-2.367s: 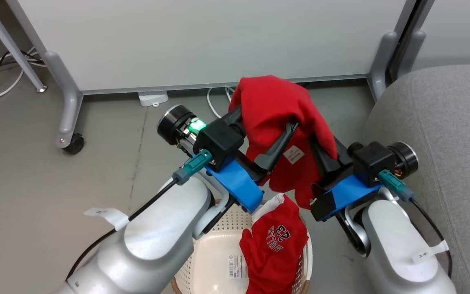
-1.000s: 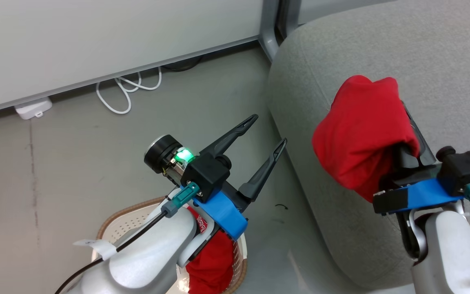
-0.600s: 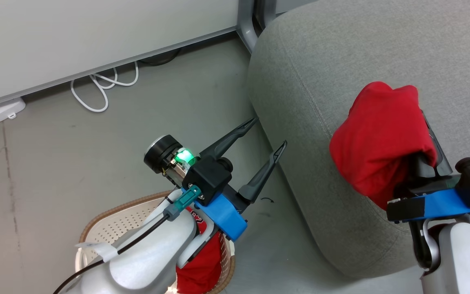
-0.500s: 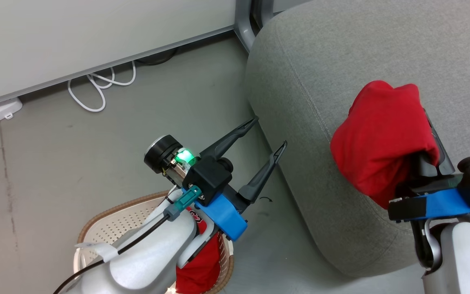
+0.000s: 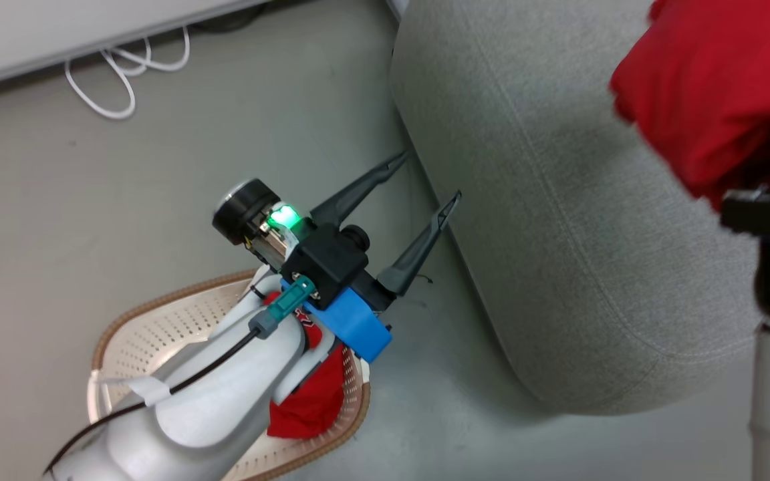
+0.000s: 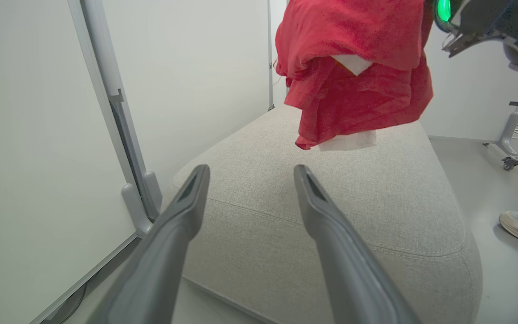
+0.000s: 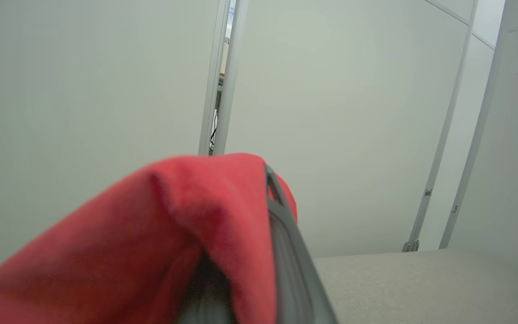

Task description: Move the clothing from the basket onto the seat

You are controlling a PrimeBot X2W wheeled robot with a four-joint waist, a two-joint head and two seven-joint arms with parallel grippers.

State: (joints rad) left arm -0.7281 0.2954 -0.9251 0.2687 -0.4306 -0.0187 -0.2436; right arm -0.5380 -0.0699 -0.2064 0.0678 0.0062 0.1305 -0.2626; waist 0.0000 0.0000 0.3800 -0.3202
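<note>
**Spotter A:** Grey floor [image 5: 158, 200] and a white cable [image 5: 117, 73] lie far left of your left fingers [image 5: 358, 188]. Your head view has tipped since a second ago, so don't read the basket [image 5: 158, 305] as moved. It sits behind those fingers, under the forearm.

**Spotter B:** Those fingers are spread wide and hold nothing, with their tips just short of the seat [image 5: 559, 234]. You've a second red garment [image 5: 311, 407] lying in the basket behind them.

**Spotter A:** And further right?

**Spotter B:** Your right fingers [image 7: 281, 234] are pinched shut on the plain red garment [image 5: 712, 93]. They've drawn further from the left pair, out over the seat. The cloth drapes over them and hangs clear of the cushion.

**Spotter A:** So you're about halfway, I'd say, with one piece ready to drop and one left to fetch.
</note>
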